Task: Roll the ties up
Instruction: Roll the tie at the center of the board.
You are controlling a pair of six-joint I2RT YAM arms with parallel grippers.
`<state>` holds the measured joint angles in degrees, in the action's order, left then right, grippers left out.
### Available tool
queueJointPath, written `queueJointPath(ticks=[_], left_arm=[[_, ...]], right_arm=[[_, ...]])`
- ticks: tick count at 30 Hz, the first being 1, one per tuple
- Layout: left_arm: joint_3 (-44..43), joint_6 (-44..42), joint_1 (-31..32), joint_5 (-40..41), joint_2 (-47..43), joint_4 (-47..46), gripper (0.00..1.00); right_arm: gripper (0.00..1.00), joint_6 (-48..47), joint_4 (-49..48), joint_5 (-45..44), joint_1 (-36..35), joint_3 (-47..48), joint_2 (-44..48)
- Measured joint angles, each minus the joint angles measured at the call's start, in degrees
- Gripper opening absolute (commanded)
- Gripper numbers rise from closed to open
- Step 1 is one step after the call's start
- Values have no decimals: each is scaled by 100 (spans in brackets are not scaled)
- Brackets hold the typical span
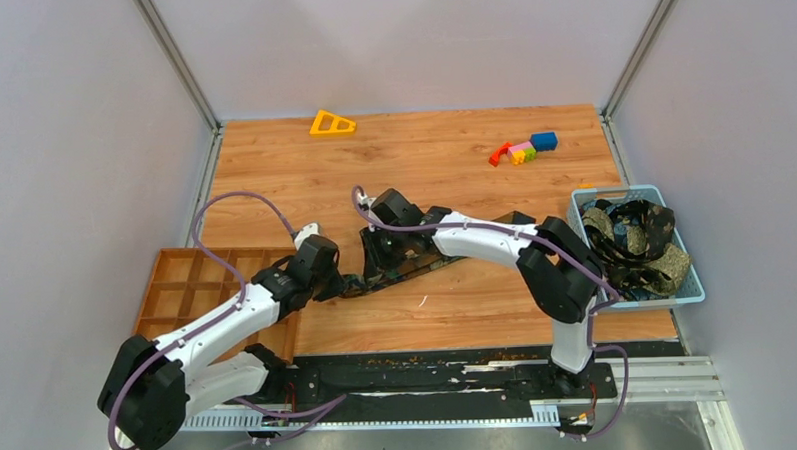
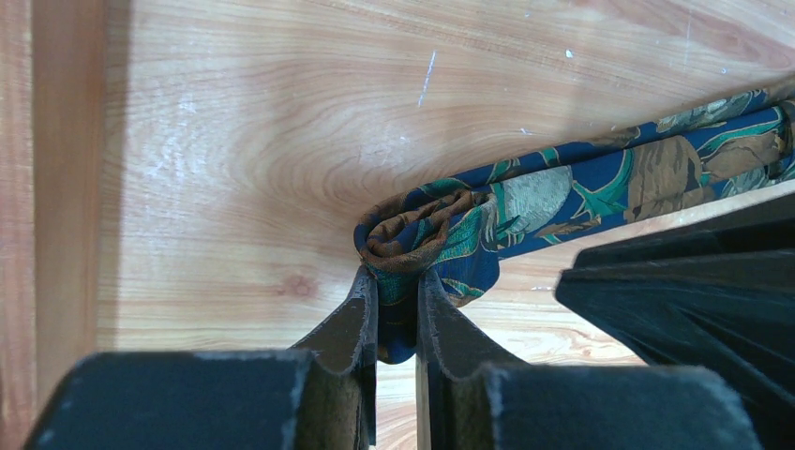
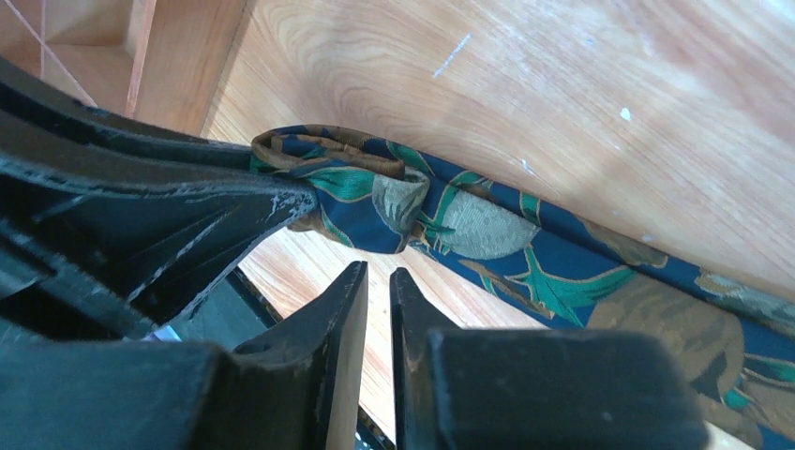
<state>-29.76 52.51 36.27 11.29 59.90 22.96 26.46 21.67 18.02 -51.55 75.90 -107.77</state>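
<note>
One tie (image 2: 562, 192), dark blue with teal and brown patterning, lies stretched across the wooden table (image 1: 452, 163). Its near end is curled into a small roll (image 2: 412, 234). My left gripper (image 2: 397, 281) is shut on that roll, with fabric pinched between both fingers. In the top view the left gripper (image 1: 345, 284) sits at the tie's left end. My right gripper (image 3: 377, 272) hovers just short of the same tie (image 3: 450, 216), its jaws a narrow gap apart with bare table showing between them. Most of the tie (image 1: 421, 267) is hidden under the right arm.
A blue basket (image 1: 677, 293) at the right edge holds more ties (image 1: 635, 237). A wooden compartment tray (image 1: 176, 283) sits at the left beside my left arm. Colourful toy blocks (image 1: 522, 149) and a yellow triangle (image 1: 331, 122) lie at the back.
</note>
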Motion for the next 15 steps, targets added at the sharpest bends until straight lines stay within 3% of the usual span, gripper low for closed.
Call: queueJointPath(ticks=[15], left_arm=[[-382, -260, 0, 133, -2, 774, 1]], right_arm=[[11, 229, -221, 181, -234, 420, -846]])
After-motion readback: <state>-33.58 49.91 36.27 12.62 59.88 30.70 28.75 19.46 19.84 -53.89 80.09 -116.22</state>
